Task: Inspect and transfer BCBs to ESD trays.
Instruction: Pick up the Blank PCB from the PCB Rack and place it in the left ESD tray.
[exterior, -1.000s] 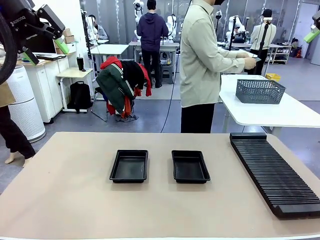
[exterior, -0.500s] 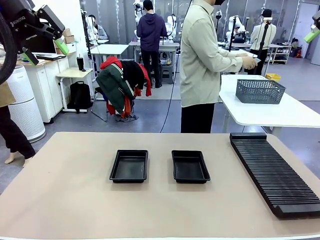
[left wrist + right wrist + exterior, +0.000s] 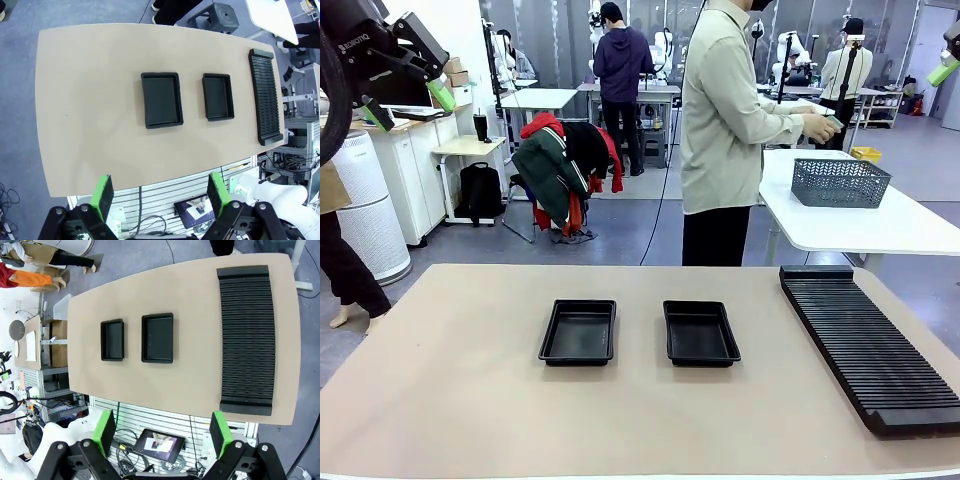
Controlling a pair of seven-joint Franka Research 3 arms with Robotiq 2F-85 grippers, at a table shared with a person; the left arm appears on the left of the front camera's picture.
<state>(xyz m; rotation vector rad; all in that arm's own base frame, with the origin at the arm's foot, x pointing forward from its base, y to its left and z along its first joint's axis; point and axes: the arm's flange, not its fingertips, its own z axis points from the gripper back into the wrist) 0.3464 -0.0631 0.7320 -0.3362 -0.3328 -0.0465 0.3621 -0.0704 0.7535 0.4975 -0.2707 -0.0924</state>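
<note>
Bright, even overhead light – soft shadows, sharp focus; wrist views bow at edges.

the counter (image 3: 450, 400) lies bare along its left edge, its near edge and both near corners: wide room to pass there. near the middle the left esd tray (image 3: 579, 331) and the right esd tray (image 3: 700, 333) sit apart, a bare strip between their raised rims. a long ribbed rack (image 3: 870, 345) fills the right edge. a person (image 3: 725, 130) stands beyond the far edge. the left pincer (image 3: 159, 187) and the right pincer (image 3: 162, 427) hang high above, with open air beneath.
</note>
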